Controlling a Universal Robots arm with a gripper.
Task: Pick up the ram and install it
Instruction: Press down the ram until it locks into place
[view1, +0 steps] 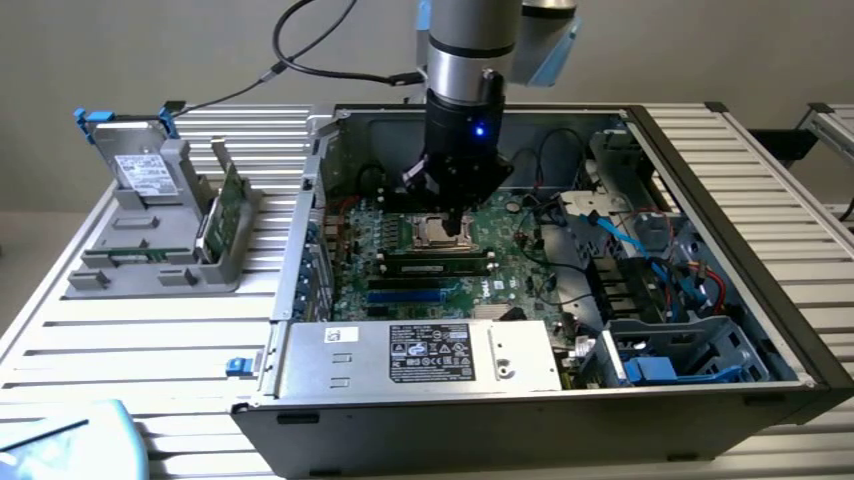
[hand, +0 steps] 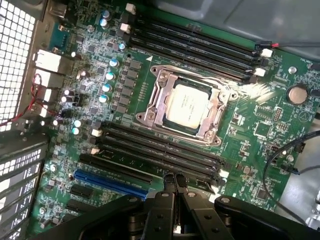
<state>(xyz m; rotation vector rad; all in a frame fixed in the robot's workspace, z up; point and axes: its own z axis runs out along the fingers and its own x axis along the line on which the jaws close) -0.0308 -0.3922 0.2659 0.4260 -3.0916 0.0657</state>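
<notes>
Just past the labelled power supply (view1: 427, 355) at the near side of the open computer case (view1: 747, 300), ram (view1: 434, 267) seated lengthwise in a motherboard (hand: 250, 125) slot, then the CPU socket (hand: 187, 106), and close above both, gripper (view1: 455, 232) (hand: 175, 181) fingertips pressed together, holding nothing.

Open PC case (view1: 747, 200) on a slatted table (view1: 120, 330), motherboard (hand: 260, 125) exposed with bare CPU (hand: 187, 107) in its socket between black slots (hand: 150, 145). PSU (view1: 420, 355) near front edge; grey drive caddy (view1: 147, 215) on the exterior view's left.
</notes>
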